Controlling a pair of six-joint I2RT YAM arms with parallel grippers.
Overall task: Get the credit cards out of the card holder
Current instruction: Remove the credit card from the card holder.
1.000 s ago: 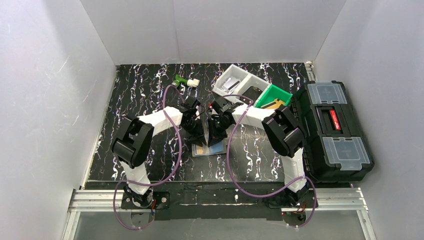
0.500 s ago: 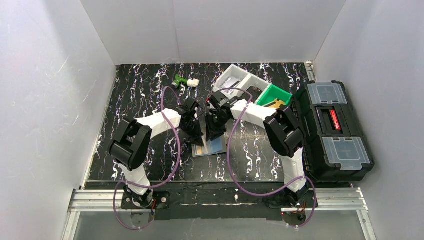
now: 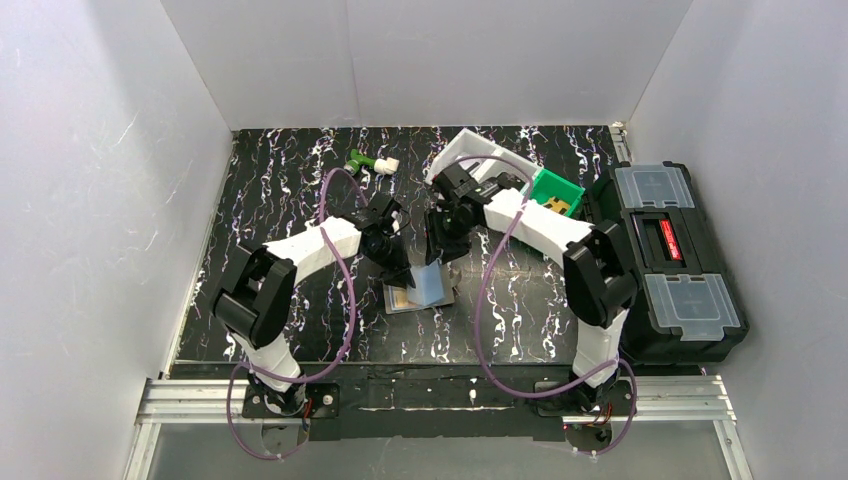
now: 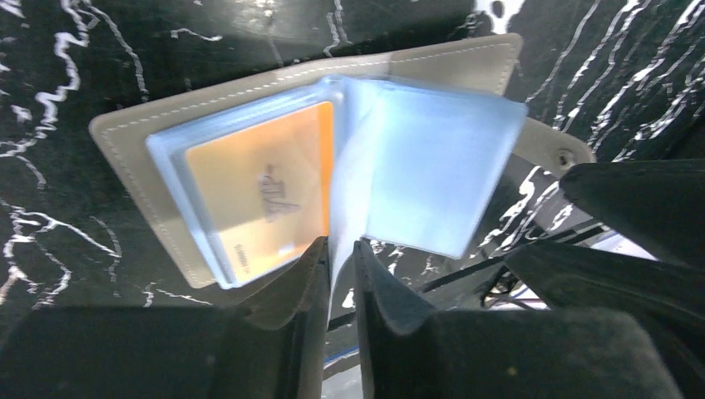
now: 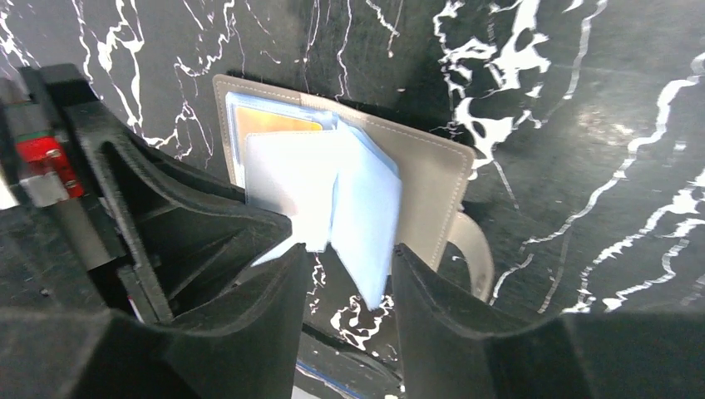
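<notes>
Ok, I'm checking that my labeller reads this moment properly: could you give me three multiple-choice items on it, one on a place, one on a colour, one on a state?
1. Where on the table does the card holder lie?
A far left corner
B middle
C hanging over the near edge

2. What colour is the credit card showing inside the holder?
A green
B red
C orange

3. What is the left gripper doing?
A shut on a plastic sleeve
B open over bare table
C gripping the holder's grey cover

Key:
1 B, the top view shows it lying open mid-table.
2 C, the left wrist view shows an orange face.
3 A, its fingers pinch the thin translucent sheet.
</notes>
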